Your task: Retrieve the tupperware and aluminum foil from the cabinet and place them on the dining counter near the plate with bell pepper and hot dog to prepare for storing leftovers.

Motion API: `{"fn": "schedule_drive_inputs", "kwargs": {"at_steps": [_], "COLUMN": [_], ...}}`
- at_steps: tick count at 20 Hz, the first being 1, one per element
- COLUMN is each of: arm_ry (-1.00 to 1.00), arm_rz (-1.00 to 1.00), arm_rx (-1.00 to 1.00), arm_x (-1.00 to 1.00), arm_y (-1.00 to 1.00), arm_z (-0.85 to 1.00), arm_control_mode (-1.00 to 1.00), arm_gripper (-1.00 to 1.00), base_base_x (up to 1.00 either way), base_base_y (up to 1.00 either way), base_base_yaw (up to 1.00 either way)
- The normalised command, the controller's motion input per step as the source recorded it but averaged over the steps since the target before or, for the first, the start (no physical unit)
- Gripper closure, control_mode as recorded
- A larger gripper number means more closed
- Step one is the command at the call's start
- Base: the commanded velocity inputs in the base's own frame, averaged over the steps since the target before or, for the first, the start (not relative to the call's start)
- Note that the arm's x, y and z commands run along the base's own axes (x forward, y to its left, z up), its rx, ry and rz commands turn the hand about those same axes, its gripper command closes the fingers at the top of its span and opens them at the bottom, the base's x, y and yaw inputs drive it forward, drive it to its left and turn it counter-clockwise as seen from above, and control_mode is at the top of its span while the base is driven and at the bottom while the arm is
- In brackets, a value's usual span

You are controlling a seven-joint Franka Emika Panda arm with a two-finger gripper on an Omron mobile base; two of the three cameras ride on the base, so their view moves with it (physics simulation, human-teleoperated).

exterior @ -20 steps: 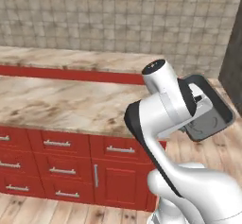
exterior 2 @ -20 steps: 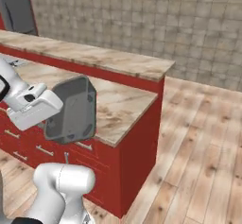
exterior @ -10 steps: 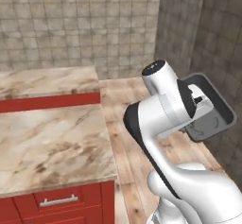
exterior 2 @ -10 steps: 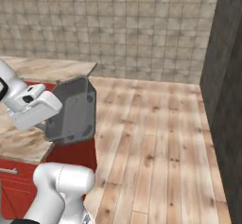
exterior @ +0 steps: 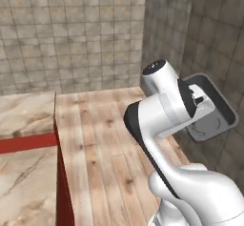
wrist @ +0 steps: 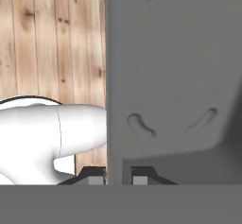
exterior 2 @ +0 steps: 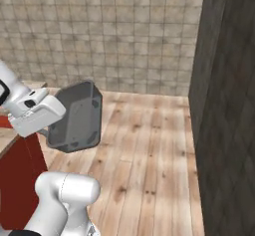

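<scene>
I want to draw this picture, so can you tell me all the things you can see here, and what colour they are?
tupperware: one, dark grey, held up in the air on its edge, over the wood floor.
counter: one, beige marble top on a red base, at the left edge of the left base view.
floor: one, light wooden planks, across the middle.
tiled wall: one, grey-beige tiles, behind everything.
dark wall: one, dark grey, on the right.
arm: one, white with dark joints, rising from the base.
end effector: one, dark fingertips, closed on the tupperware wall.
</scene>
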Motion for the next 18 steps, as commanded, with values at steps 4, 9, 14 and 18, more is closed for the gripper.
{"fn": "schedule_drive_inputs", "kwargs": {"at_steps": [4,9,14,18], "arm_ry": [0.0,0.0,0.0,0.0], "arm_rz": [0.0,0.0,0.0,0.0], "arm_rx": [0.0,0.0,0.0,0.0], "arm_x": [0.0,0.0,0.0,0.0], "arm_y": [0.0,0.0,0.0,0.0], "arm_z": [0.0,0.0,0.0,0.0], "arm_control_mode": [1.0,1.0,1.0,1.0], "arm_gripper": [1.0,1.0,1.0,1.0], "base_base_x": [1.0,1.0,1.0,1.0], "base_base_y": [-0.64,-0.43,-0.17,0.0], "base_base_yaw": [0.09,0.24,0.35,0.38]}}
